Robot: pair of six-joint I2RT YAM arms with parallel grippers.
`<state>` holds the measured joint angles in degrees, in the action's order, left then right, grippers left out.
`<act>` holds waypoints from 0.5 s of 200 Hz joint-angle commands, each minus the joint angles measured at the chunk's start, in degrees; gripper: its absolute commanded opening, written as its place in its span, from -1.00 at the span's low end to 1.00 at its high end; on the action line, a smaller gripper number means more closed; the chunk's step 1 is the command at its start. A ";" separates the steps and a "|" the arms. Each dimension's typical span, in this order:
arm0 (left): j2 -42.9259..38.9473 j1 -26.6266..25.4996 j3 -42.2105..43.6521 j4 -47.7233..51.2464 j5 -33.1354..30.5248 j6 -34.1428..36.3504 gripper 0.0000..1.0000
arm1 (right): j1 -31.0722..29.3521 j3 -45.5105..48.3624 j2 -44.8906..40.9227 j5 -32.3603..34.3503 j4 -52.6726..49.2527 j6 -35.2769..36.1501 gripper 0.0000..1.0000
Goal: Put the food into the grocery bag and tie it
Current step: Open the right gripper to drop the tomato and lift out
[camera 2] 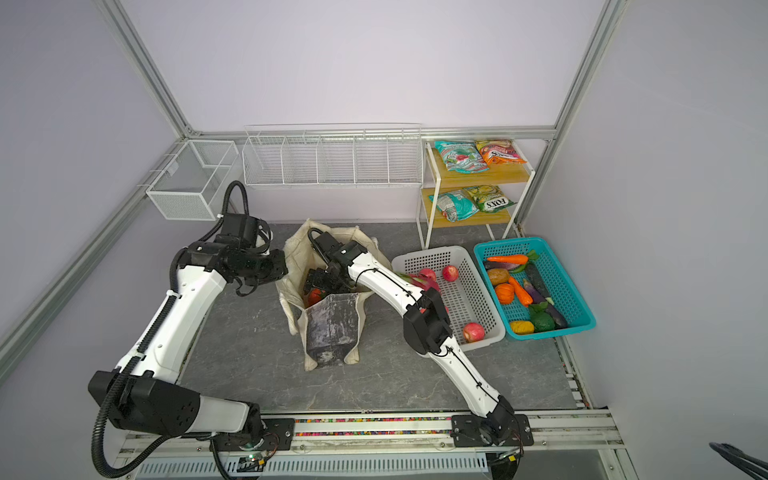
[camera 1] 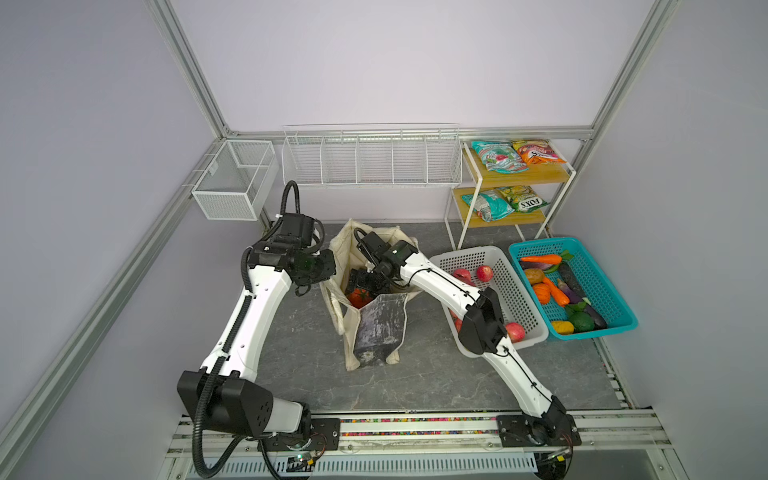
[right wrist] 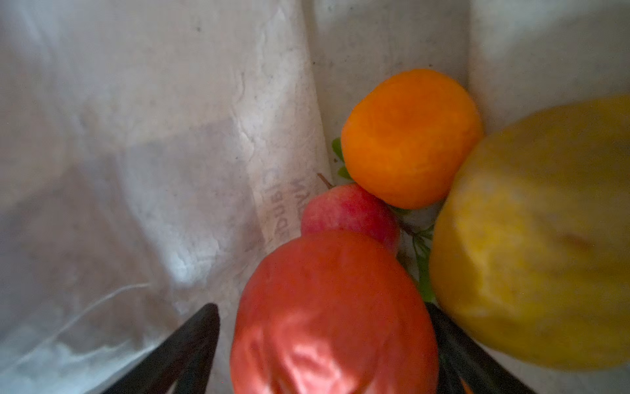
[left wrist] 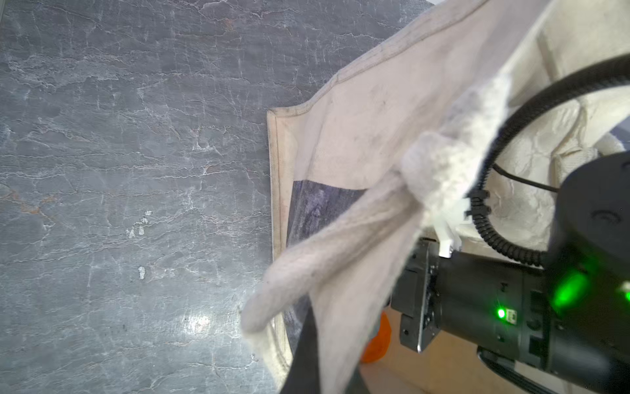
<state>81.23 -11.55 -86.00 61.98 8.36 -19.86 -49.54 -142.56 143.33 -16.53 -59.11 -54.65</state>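
Entry: grocery bag (camera 1: 376, 328), upright, mid-table. I read left gripper (camera 1: 306, 288) pinched shut on its left rim. Right gripper (right wrist: 320, 307) is spread inside it, straddling the tomato (right wrist: 334, 327). Risk I see: lifting out snags fabric and topples the bag.

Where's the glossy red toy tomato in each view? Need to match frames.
Both top views: glossy red toy tomato inside the cream fabric grocery bag, just behind its dark grey panel.
Left wrist: only an orange-red sliver past the cream strap; cannot tell if it is the tomato.
Right wrist: foreground, between two black fingers, in front of an orange.
Shared landmark: the bag's cream wall.
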 commanded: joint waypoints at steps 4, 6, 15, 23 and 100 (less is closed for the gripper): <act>0.67 0.65 -0.72 -1.24 -0.65 0.52 -1.00 | -0.12 0.53 -2.22 3.35 -1.09 2.32 0.96; 0.68 0.65 -0.68 -1.24 -0.63 0.52 -1.00 | -0.12 0.53 -2.43 3.48 -1.03 2.46 0.97; 0.72 0.65 -0.71 -1.41 -0.54 0.52 -1.00 | -0.12 0.53 -3.21 3.94 -0.75 3.15 0.97; 0.78 0.65 -0.66 -1.57 -0.37 0.52 -1.00 | -0.12 0.54 -3.93 4.31 -0.59 3.85 0.90; 0.97 0.65 -0.90 -1.95 0.51 0.43 -1.00 | -0.03 -0.79 -11.79 10.06 0.13 10.13 0.75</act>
<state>81.76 -11.25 -86.00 61.52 8.67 -19.86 -49.65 -142.50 137.08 -9.96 -59.07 -48.03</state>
